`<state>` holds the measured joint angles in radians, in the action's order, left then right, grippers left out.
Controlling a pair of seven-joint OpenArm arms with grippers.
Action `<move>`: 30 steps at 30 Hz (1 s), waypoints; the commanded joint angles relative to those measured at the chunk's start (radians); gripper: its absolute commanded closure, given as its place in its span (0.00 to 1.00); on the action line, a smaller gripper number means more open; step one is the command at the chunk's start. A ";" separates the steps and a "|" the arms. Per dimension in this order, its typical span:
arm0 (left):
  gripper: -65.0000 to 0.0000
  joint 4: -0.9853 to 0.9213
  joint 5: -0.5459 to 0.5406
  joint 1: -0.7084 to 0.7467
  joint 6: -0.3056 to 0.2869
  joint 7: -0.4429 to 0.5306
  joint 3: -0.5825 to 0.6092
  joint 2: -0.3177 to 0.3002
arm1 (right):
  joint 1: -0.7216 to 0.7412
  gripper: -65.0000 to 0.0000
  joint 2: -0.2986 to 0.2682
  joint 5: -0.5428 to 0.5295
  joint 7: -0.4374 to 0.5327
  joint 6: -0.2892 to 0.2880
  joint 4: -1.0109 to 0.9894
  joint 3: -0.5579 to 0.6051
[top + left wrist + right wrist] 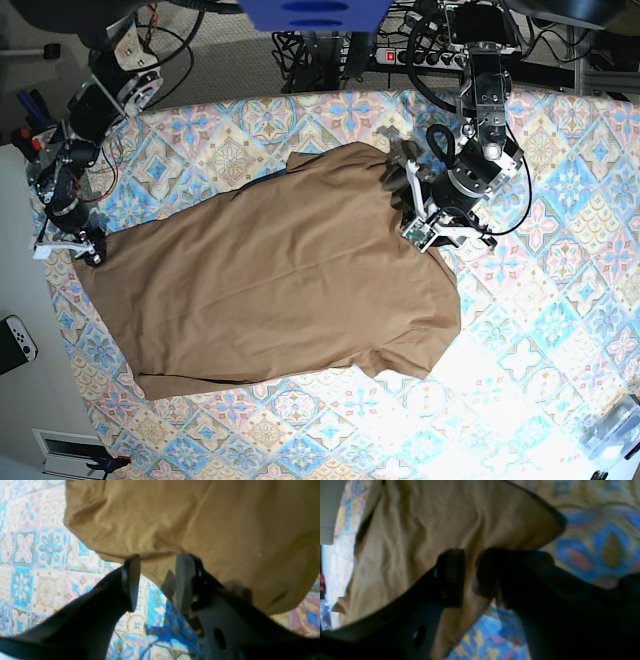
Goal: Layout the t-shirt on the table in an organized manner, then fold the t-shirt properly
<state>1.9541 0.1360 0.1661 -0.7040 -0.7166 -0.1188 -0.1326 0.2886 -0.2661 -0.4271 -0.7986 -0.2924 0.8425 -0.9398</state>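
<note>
Tan t-shirt (270, 280) spread across centre of the patterned surface (560, 300) in base view, left end effector (157, 582) half open above its hem, right end effector (470, 576) part open over a cloth edge, both seen close up in wrist views

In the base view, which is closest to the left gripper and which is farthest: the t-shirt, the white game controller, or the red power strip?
1. The t-shirt: its edge is below the left gripper.
2. The red power strip: beyond the table's top edge, above the gripper.
3. The white game controller: far across, off the table's other end, at the picture's left edge.
</note>
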 commanded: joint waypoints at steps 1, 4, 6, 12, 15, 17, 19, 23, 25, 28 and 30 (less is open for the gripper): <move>0.66 0.021 -0.008 -0.004 0.006 0.022 -0.002 -0.002 | 0.002 0.65 -0.003 0.027 -0.041 0.014 -0.010 0.005; 0.67 0.021 -0.008 0.005 0.006 0.022 -0.002 0.000 | 0.002 0.65 -0.003 0.027 -0.040 0.014 -0.010 0.014; 0.67 0.023 -0.009 0.006 0.006 0.022 -0.002 0.000 | 0.002 0.65 -0.003 0.027 -0.038 0.014 -0.009 0.055; 0.66 0.061 -0.233 0.086 0.006 0.021 -0.011 0.000 | -0.001 0.65 -0.003 0.027 -0.037 0.014 -0.007 0.140; 0.63 0.060 -0.441 0.115 0.006 -0.077 -0.107 -0.006 | -0.001 0.65 -0.005 0.027 -0.037 0.014 -0.007 0.141; 0.53 0.060 -0.579 0.118 0.006 -0.168 -0.163 -0.025 | -0.002 0.65 -0.022 0.029 -0.037 0.014 -0.007 0.143; 0.45 0.058 -0.698 0.135 0.006 -0.237 -0.210 -0.060 | -0.004 0.65 -0.037 0.029 -0.037 0.014 -0.007 0.144; 0.44 0.058 -0.797 0.200 0.006 -0.274 -0.186 -0.144 | -0.004 0.65 -0.040 0.029 -0.040 0.014 -0.005 0.144; 0.44 0.057 -0.783 0.218 0.006 -0.272 -0.127 -0.163 | -0.005 0.65 -0.040 0.029 -0.040 0.014 -0.005 0.144; 0.44 0.011 -0.741 0.217 0.006 -0.271 -0.092 -0.141 | -0.012 0.65 -0.042 0.029 -0.040 0.014 -0.005 0.144; 0.44 -0.026 -0.703 0.200 0.006 -0.257 -0.114 -0.104 | -0.048 0.65 -0.043 0.029 -0.040 0.014 -0.005 0.144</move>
<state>1.9102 -0.5468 0.3721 -0.6994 -0.9943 -0.2256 -0.2226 0.2565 -0.2966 -0.4503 -0.7773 -0.3111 0.8425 -0.7952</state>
